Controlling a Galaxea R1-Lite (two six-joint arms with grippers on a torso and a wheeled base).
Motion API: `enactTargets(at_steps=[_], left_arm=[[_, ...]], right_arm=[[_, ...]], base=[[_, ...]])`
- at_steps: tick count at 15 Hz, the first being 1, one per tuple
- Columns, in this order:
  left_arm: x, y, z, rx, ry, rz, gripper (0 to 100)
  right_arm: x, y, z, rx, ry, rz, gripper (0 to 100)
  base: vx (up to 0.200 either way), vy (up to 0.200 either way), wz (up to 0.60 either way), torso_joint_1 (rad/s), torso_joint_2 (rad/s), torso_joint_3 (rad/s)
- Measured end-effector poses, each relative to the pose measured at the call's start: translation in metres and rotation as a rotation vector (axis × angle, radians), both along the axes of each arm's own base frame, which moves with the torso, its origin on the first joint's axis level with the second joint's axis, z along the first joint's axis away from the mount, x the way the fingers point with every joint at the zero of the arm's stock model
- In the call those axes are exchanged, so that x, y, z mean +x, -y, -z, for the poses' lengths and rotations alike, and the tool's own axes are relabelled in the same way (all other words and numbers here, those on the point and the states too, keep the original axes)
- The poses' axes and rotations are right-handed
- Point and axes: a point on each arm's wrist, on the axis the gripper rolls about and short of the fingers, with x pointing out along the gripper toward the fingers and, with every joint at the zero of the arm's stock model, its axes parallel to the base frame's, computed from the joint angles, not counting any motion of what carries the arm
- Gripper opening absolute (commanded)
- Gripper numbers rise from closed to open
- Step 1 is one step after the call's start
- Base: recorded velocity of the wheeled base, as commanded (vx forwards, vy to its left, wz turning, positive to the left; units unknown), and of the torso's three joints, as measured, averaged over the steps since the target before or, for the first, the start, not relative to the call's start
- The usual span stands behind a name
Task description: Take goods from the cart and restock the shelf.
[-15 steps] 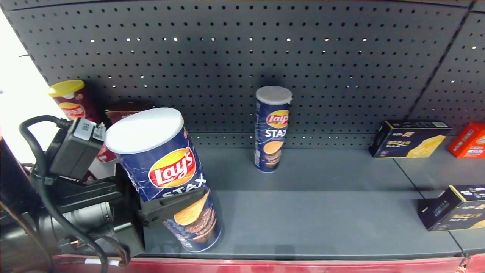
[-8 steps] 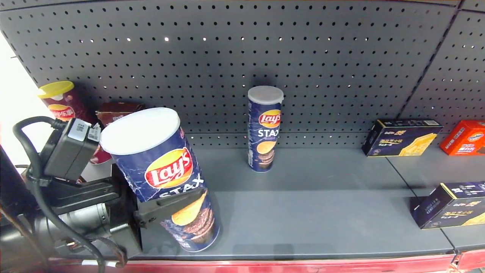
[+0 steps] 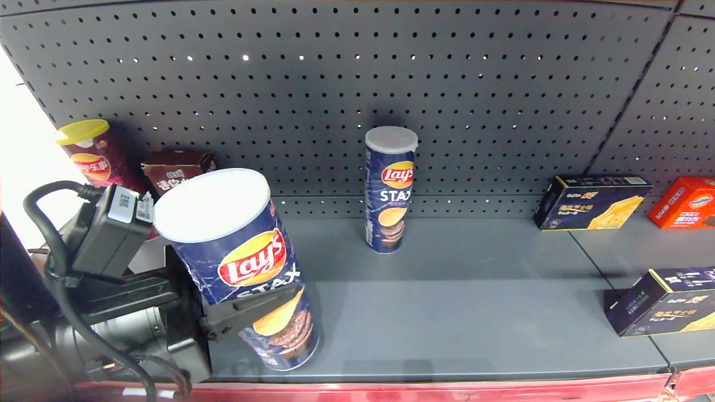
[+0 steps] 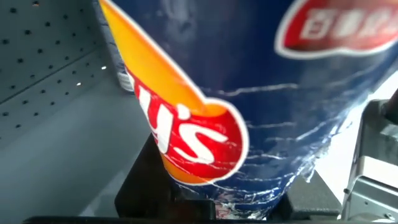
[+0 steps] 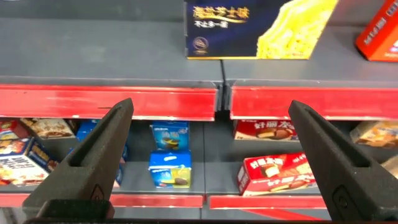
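Ana: Lower and a little toward the frame's right: that is where the held blue can (image 3: 251, 273) sits now, against half a second ago. The brown box (image 3: 177, 170) behind its lid is more uncovered. Everything else on the shelf (image 3: 475, 312) has kept its place.

Ben: What has hold of it?

Ana: The left end effector (image 3: 262, 301), clamped across the can's lower body from the lower left of the frame. The can leans, lid toward the left edge, base at the shelf's front. Whether the base touches, I cannot tell.

Ben: Why a grip from the side?

Ana: My guess is that it leaves the base free to land. The spot is bare shelf, ahead and to the left of the standing can (image 3: 390, 192), which is upright at the back against the pegboard (image 3: 391, 84).

Ben: And the other arm?

Ana: The right end effector (image 5: 209, 106) has its fingers wide apart and empty, facing the red rail (image 5: 106, 102) and the lower shelves (image 5: 214, 174).

Ben: The count?

Ana: Two blue cans, one held and one standing. One red can (image 3: 95, 153) with a yellow lid, upper left. One brown box. Two dark-blue ones: the back dark-blue box (image 3: 592, 204) and the front dark-blue box (image 3: 662, 304). One orange box (image 3: 684, 204) at the right edge.
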Motion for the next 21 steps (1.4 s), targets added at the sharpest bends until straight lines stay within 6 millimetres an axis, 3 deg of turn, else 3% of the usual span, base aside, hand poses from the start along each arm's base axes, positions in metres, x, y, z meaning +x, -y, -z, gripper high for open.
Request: enactTargets(at_steps=[4, 7, 15, 21], left_arm=[[0.004, 0.002, 0.006, 0.023, -0.009, -0.010, 0], [0.006, 0.003, 0.008, 0.027, -0.020, -0.010, 0], [0.011, 0.003, 0.002, 0.000, -0.021, -0.015, 0], [0.011, 0.001, 0.001, -0.004, -0.024, -0.025, 0]], right_arm=[[0.002, -0.002, -0.078, 0.108, 0.060, -0.157, 100], [0.022, -0.004, -0.109, 0.089, 0.012, -0.309, 100], [0.101, -0.036, -0.145, 0.002, -0.091, -0.592, 100], [0.183, -0.074, -0.158, -0.060, -0.067, -0.671, 100]], base=[[0.000, 0.000, 0.00, 0.000, 0.00, 0.000], [0.000, 0.000, 0.00, 0.000, 0.00, 0.000], [0.000, 0.000, 0.00, 0.000, 0.00, 0.000], [0.000, 0.000, 0.00, 0.000, 0.00, 0.000]])
